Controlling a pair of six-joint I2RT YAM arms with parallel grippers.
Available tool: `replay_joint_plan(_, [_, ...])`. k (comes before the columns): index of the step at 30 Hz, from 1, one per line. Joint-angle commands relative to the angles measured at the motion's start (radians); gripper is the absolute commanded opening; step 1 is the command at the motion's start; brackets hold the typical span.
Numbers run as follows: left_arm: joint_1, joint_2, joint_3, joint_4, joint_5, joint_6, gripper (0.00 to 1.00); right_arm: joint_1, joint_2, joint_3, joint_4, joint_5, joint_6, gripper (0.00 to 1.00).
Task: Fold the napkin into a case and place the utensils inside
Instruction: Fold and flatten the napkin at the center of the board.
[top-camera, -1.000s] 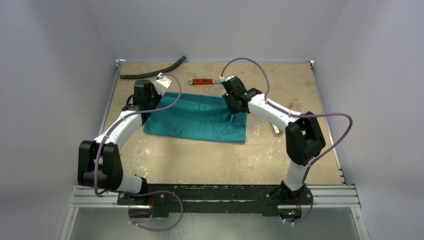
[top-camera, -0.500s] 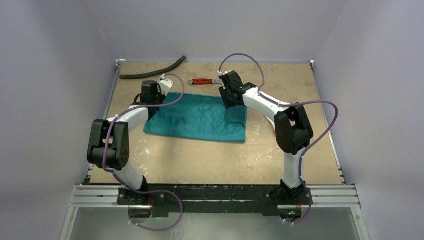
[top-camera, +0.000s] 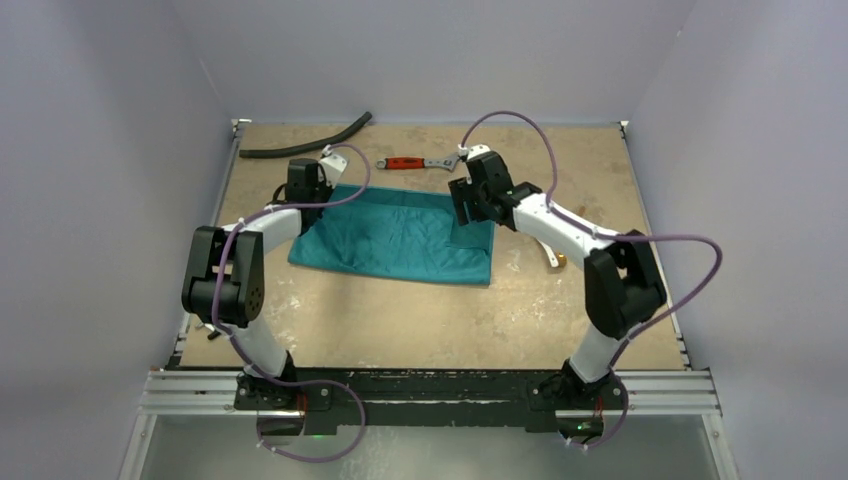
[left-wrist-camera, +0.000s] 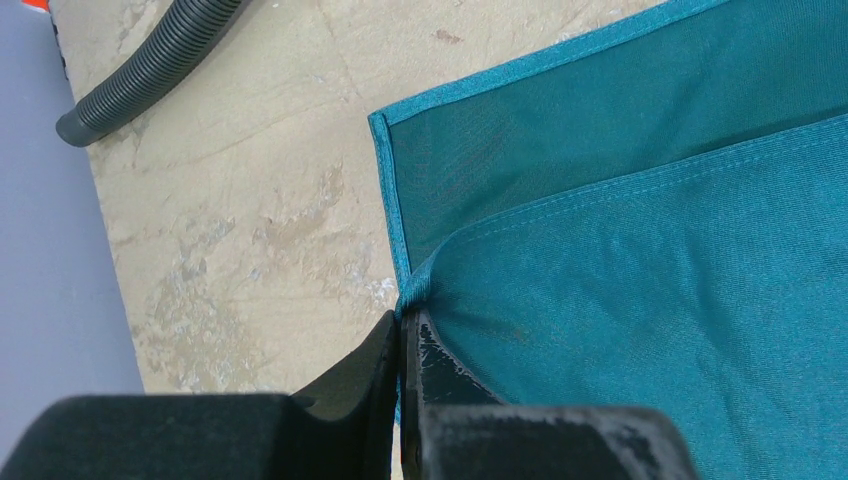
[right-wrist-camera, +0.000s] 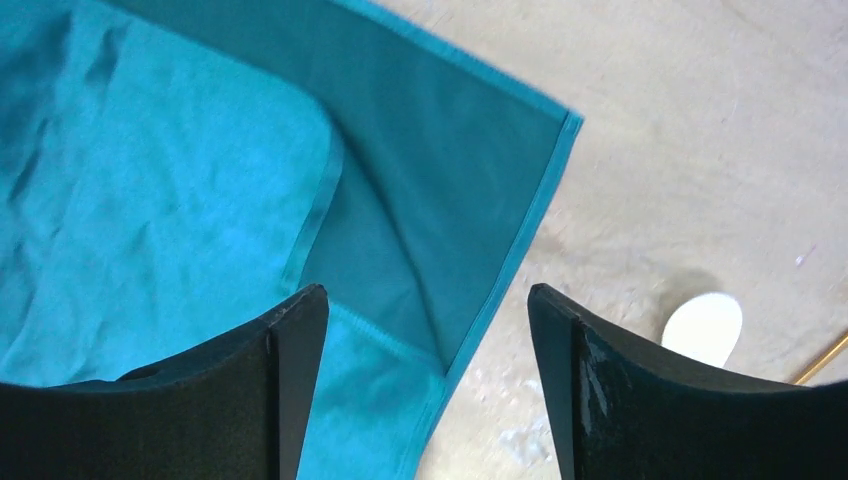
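Table (top-camera: 400, 320), w/ folded teal napkin (top-camera: 400, 235) mid-far; black hose (top-camera: 305, 140) far left; L gripper (left-wrist-camera: 402, 335) pinching napkin's top-layer corner; R gripper (right-wrist-camera: 425, 300) jaws wide over opp. corner; red wrench (top-camera: 410, 162); white spoon (right-wrist-camera: 703, 328) beside napkin.

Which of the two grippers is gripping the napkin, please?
The left gripper, shut on a folded-over corner of the napkin; the right gripper hangs open over the other end, holding nothing.
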Motion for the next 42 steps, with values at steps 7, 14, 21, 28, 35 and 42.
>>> replay_joint_plan(7, [0.005,0.003,0.061,-0.007,0.008,-0.055,0.00,0.175,-0.156,-0.282,0.174,0.031,0.228,0.68])
replay_joint_plan(14, [0.005,-0.003,0.071,-0.025,0.011,-0.063,0.00,0.175,-0.069,-0.231,0.235,0.013,0.189,0.60])
replay_joint_plan(21, [0.004,-0.020,0.066,-0.036,0.016,-0.072,0.00,0.173,0.043,-0.150,0.250,0.035,0.176,0.52])
replay_joint_plan(28, [0.007,-0.027,0.063,-0.039,0.013,-0.059,0.00,0.156,0.074,-0.156,0.256,0.096,0.186,0.51])
replay_joint_plan(35, [0.007,-0.031,0.063,-0.041,0.014,-0.061,0.00,0.153,0.111,-0.163,0.280,0.091,0.186,0.47])
replay_joint_plan(42, [0.006,-0.036,0.057,-0.041,0.011,-0.055,0.00,0.152,0.129,-0.166,0.294,0.094,0.185,0.33])
